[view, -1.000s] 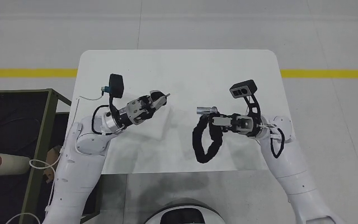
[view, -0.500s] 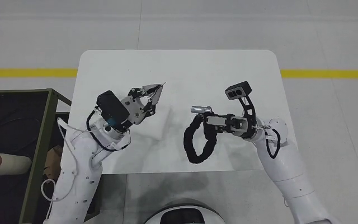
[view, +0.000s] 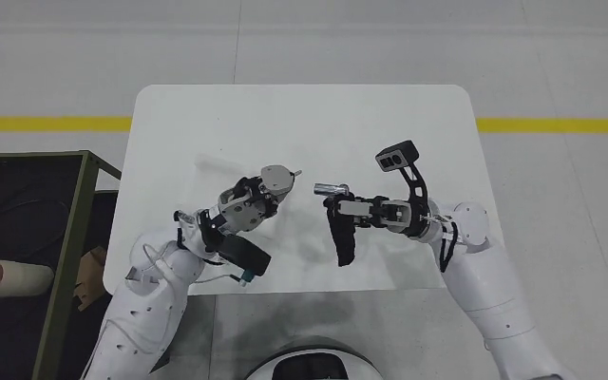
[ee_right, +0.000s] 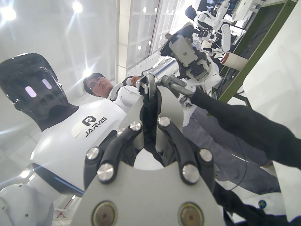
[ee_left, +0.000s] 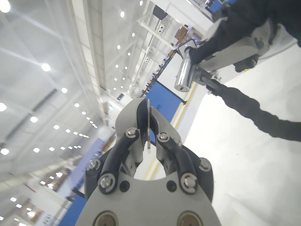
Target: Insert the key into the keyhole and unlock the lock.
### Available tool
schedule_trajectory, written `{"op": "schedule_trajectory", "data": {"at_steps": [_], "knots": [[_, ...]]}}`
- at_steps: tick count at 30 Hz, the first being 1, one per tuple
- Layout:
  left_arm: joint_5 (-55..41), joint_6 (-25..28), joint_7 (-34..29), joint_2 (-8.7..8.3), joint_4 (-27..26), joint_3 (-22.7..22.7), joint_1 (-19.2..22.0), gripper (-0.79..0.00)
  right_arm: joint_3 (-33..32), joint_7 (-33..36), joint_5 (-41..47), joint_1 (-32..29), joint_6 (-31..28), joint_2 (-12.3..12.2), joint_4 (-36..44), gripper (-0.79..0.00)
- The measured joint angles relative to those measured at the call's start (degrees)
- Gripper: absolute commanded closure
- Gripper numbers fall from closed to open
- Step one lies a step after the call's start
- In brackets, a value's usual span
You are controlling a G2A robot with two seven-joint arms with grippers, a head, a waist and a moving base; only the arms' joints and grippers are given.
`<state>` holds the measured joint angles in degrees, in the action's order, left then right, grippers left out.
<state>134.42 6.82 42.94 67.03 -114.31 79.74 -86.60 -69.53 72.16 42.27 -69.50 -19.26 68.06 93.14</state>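
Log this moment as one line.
left hand: shut on key | right hand: shut on lock | key: short of keyhole, not inserted

Top view: your left arm (view: pixel 161 275) runs in from the lower left of the frame, elbow bent, with the wrist rolled so its camera sits toward the lower edge. The left gripper (view: pixel 283 178) points right, toward frame centre. In the left wrist view its fingers (ee_left: pixel 131 116) are pinched flat on the key (ee_left: pixel 148 130).

Your right arm (view: pixel 475 256) runs in from the lower right. The right gripper (view: pixel 342 205) points left, its tips near the left gripper's and apart from them. In the right wrist view its fingers (ee_right: pixel 131 118) look clamped on the lock (ee_right: pixel 150 81), though black sleeving hides the contact.
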Motion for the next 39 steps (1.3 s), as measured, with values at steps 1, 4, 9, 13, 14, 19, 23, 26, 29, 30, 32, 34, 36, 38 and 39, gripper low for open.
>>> {"op": "schedule_trajectory", "data": {"at_steps": [1, 4, 9, 13, 14, 19, 23, 26, 29, 30, 32, 34, 36, 38, 39], "knots": [[3.4, -2.3, 0.3, -0.08, -0.1, -0.3, -0.5, 0.0, -0.4, 0.2, -0.1, -0.1, 0.1, -0.1, 0.1, 0.0], [8.1, -5.2, 0.3, -0.23, 0.0, -1.1, -1.2, 0.0, -1.7, 1.0, 0.6, -0.4, 0.6, -0.4, 0.4, 0.0], [10.5, -6.3, -0.6, -0.4, -0.5, -2.0, -1.3, 0.0, -2.1, 2.6, 0.6, -0.5, 2.1, -0.7, 0.3, 0.0], [12.0, -6.4, -0.3, -0.63, -0.7, -2.2, -1.2, 0.0, -2.1, 3.7, -0.8, -0.3, 3.1, -0.9, 0.1, 0.0], [12.5, -6.3, -0.1, -0.7, -0.6, -2.3, -1.2, 0.0, -2.2, 4.0, -1.3, -0.2, 3.4, -1.0, 0.0, 0.0], [13.4, -5.7, 2.0, -1.07, -0.4, -2.6, -1.0, 0.0, -3.1, 6.4, 0.4, -0.1, 5.1, -1.3, -0.3, 0.0], [13.4, -5.8, 3.9, -1.28, -0.1, -3.3, -0.8, 0.0, -3.3, 9.7, 3.9, 0.7, 8.0, -1.5, -1.2, 0.0], [12.2, -6.4, 5.2, -1.38, 0.3, -3.8, -0.6, 0.0, -2.9, 11.1, 6.1, 1.3, 9.8, -1.5, -2.3, 0.0], [12.4, -6.9, 5.5, -1.51, 0.6, -3.9, -0.5, 0.0, -2.3, 12.0, 6.3, 1.9, 10.7, -1.4, -3.3, 0.0], [12.4, -6.9, 5.6, -1.54, 0.7, -3.9, -0.5, 0.0, -2.1, 12.2, 6.1, 2.0, 10.8, -1.4, -3.5, 0.0], [12.2, -7.0, 5.7, -1.63, 0.8, -3.9, -0.5, 0.0, -1.9, 12.4, 5.7, 2.2, 10.8, -1.5, -3.9, 0.0], [12.1, -7.1, 5.9, -1.71, 0.8, -3.8, -0.5, 0.0, -1.9, 12.4, 5.4, 2.4, 10.8, -1.5, -4.1, 0.0], [12.0, -7.2, 5.9, -1.78, 0.8, -3.8, -0.5, 0.0, -1.9, 12.5, 5.4, 2.4, 11.0, -1.6, -4.1, 0.0], [11.8, -7.3, 6.2, -1.85, 0.8, -3.9, -0.4, 0.0, -1.9, 12.6, 5.2, 2.4, 11.2, -1.6, -4.1, 0.0], [11.8, -7.2, 6.3, -1.89, 0.8, -3.9, -0.4, 0.0, -1.9, 12.7, 5.1, 2.3, 11.2, -1.7, -4.1, 0.0]]}}
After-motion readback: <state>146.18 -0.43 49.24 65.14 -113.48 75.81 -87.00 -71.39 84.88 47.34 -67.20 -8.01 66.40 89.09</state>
